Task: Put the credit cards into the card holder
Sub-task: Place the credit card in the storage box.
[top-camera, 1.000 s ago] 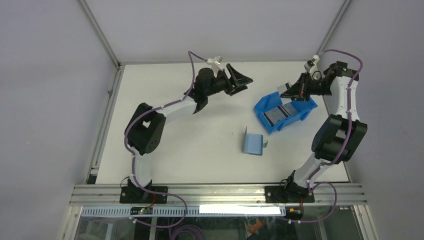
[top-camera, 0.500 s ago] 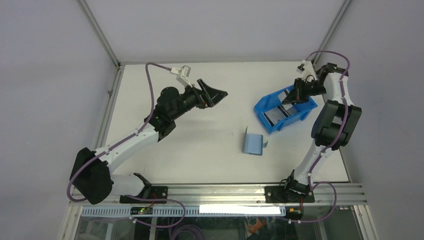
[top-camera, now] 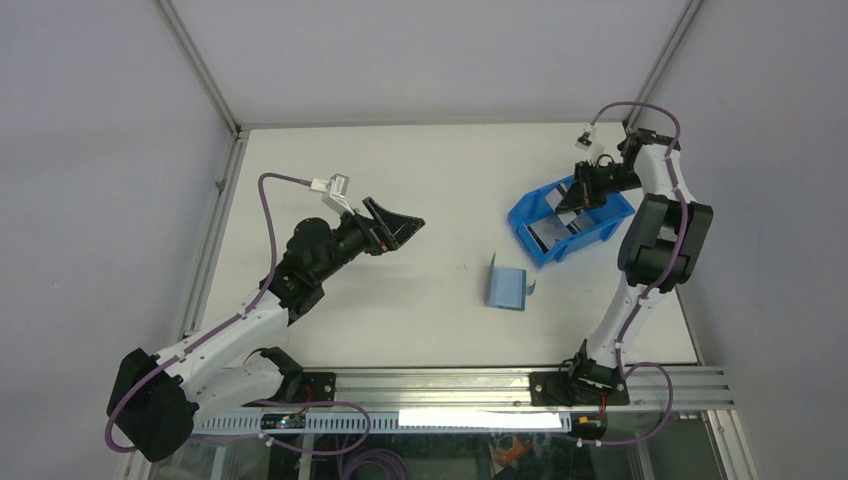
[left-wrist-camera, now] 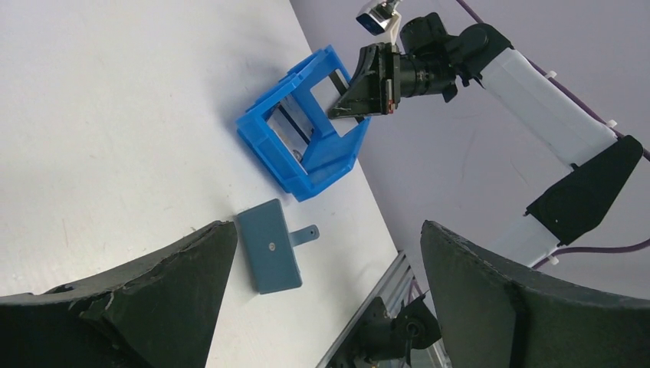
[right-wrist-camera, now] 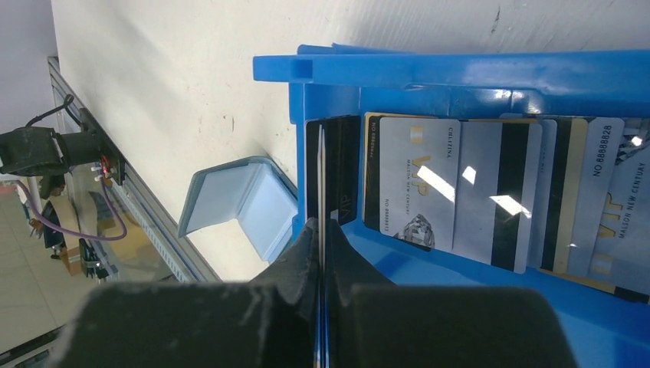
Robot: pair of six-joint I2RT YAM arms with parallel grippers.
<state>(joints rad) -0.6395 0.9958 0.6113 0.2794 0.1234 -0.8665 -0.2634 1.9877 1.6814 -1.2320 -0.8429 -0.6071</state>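
Observation:
The card holder (top-camera: pixel 507 288) lies part-open on the table centre-right, its lighter inside (right-wrist-camera: pixel 253 201) facing up. It also shows between my left fingers as the card holder (left-wrist-camera: pixel 268 245), with its snap tab sticking out. Several credit cards (right-wrist-camera: pixel 452 192) lie flat in the blue bin (top-camera: pixel 570 225). My right gripper (top-camera: pixel 580 192) hovers over the bin's far end. In the right wrist view the right gripper (right-wrist-camera: pixel 322 230) is shut on one credit card (right-wrist-camera: pixel 322 165), seen edge-on. My left gripper (top-camera: pixel 395 228) stands wide open and empty over the table, well left of the holder.
The blue bin (left-wrist-camera: pixel 306 138) sits just beyond the card holder at the right. An aluminium rail (top-camera: pixel 430 385) runs along the table's near edge. Frame posts and grey walls enclose the table on the far and side edges.
My left arm has swung back toward the near left, and its gripper has opened wider. My right gripper moved lower over the bin, still shut on the card.

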